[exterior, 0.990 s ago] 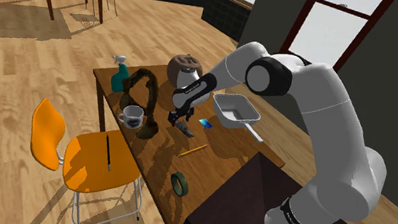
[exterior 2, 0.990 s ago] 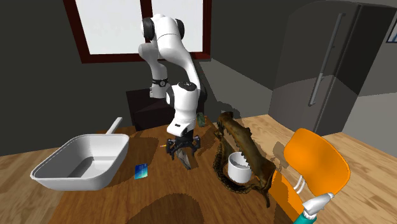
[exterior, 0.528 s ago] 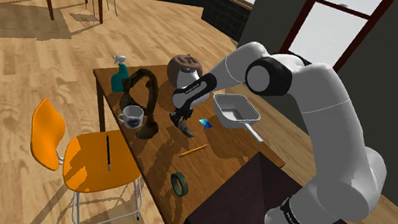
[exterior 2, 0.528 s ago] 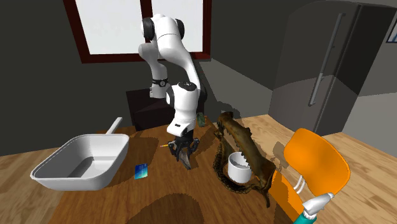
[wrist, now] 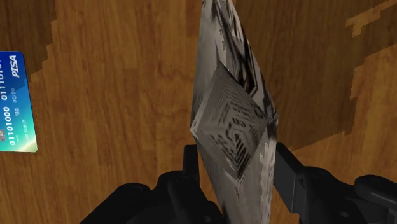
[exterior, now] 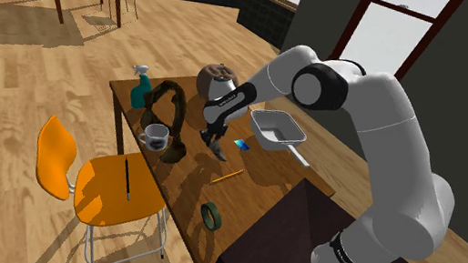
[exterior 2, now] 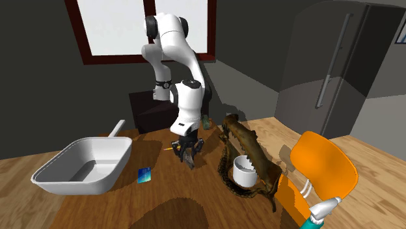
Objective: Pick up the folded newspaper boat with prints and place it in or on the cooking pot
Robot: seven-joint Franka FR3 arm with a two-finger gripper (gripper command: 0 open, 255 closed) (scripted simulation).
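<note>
Two fingers [wrist: 289, 178]: you had them clenched on the boat [wrist: 232, 108].
Boat: stuck out past the tips of your pincer [exterior 2: 185, 154].
Pot [exterior: 274, 129]: stood well apart from your pincer, past the card [wrist: 16, 105].

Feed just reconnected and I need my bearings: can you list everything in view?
Paper boat: 1, grey print, clasped in the gripper.
Pot: 1, white, long handle, on the table.
Card: 1, blue, flat on the table near the boat.
Pencil: 1, yellow, on the table.
Tape roll: 1, dark green, table edge.
Mug: 1, white, ringed by the strap.
Strap: 1, dark brown.
Spray bottle: 1, teal, table corner.
Round object: 1, brown, on the table.
Chair: 1, orange, black stick on its seat.
Table: 1, wood.
Gripper: black, shut on the boat.
Arm: white.
</note>
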